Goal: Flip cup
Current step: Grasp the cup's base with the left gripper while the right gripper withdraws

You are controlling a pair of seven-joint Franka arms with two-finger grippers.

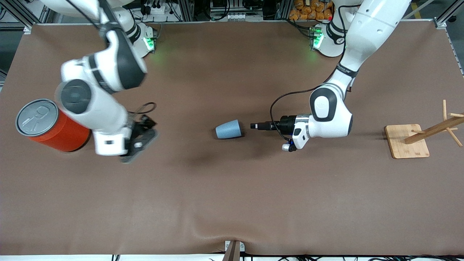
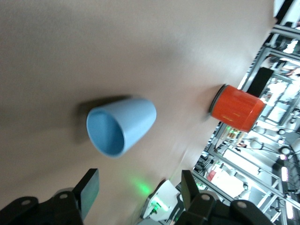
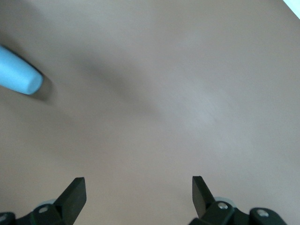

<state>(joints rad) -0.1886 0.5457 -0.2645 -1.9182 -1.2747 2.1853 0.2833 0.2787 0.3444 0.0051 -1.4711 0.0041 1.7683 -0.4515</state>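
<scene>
- Brown cloth covers the whole table (image 1: 232, 188), with workshop racks and cables along the edge where both arms are bolted down.
- Using the cup (image 1: 229, 129) as the landmark: it lies on its side around the middle of the cloth, not upright at all.
- Its long axis runs along the table's length. The wide open mouth faces the left arm's end, and the narrow closed base points toward the right arm's end, where the orange can (image 1: 50, 125) stands well apart from it.
- Left gripper (image 1: 254, 126) is above the table, tilted downward, just beside the cup's mouth, not touching it as far as I can see. In the left wrist view the two fingers (image 2: 89, 190) are spread with the mouth straight ahead of them, nothing pinched.
- Right gripper (image 1: 139, 143) hangs over bare cloth between the cup and the can, fingers spread wide and empty. That arm looks like it's moving quickly.
- Wooden rack (image 1: 417, 139) stands out at the left arm's end, well apart from the cup.
- My read: we're at the approach stage, grab not made yet. Next move probably means sliding forward so one finger goes inside the mouth and one outside the wall, pinching, then lifting and rotating it upright.
</scene>
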